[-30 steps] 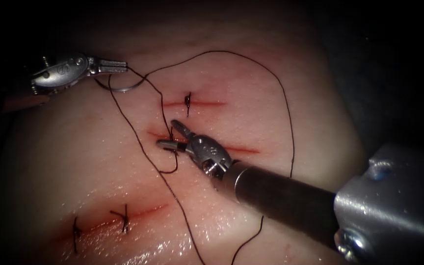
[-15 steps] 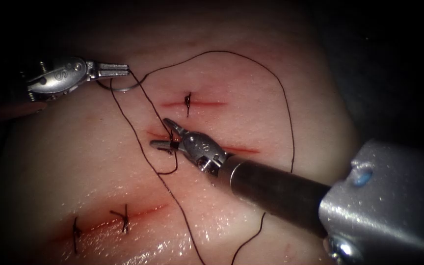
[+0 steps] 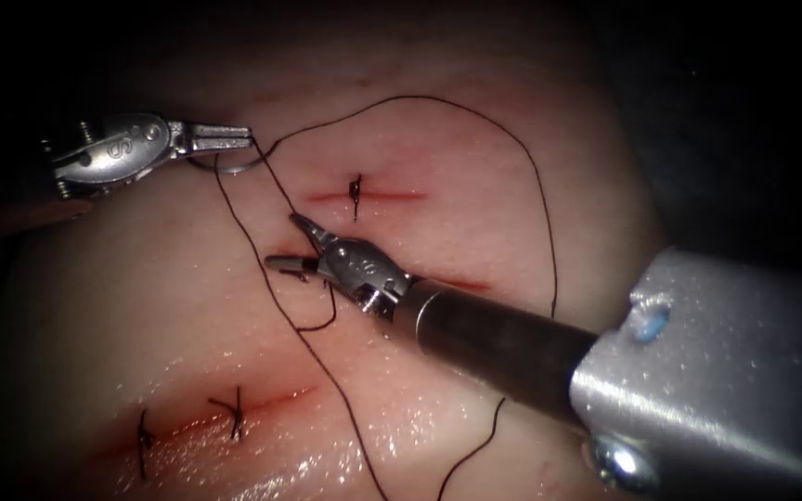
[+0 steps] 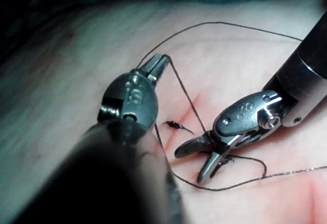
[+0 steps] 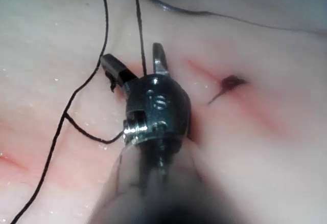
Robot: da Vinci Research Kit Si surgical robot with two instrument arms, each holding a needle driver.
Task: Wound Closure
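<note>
Reaching in from the right, the right tool [image 3: 291, 246] has slid leftward along the middle cut [image 3: 461, 283] over the last second, its jaws spread wide and empty. Its tips now straddle the left end of that cut, where a short dark thread end [image 3: 329, 278] sits just behind them. A small loop of thread [image 3: 317, 327] lies just below its jaws.

Up and to the left of it, well apart, the left tool [image 3: 234, 139] has its jaws closed on the thread. The needle's curve lies on the skin just below those jaws. This tool has drifted slightly to the right.

From the needle the thread [image 3: 540, 213] arcs far around the upper cut [image 3: 373, 196] and down past the right tool's shaft. Another strand runs down past the right tool's tips.

Judging from the open jaws beside the thread end, the right tool seems to be lining up to take hold of thread, and nothing is grasped yet.
</note>
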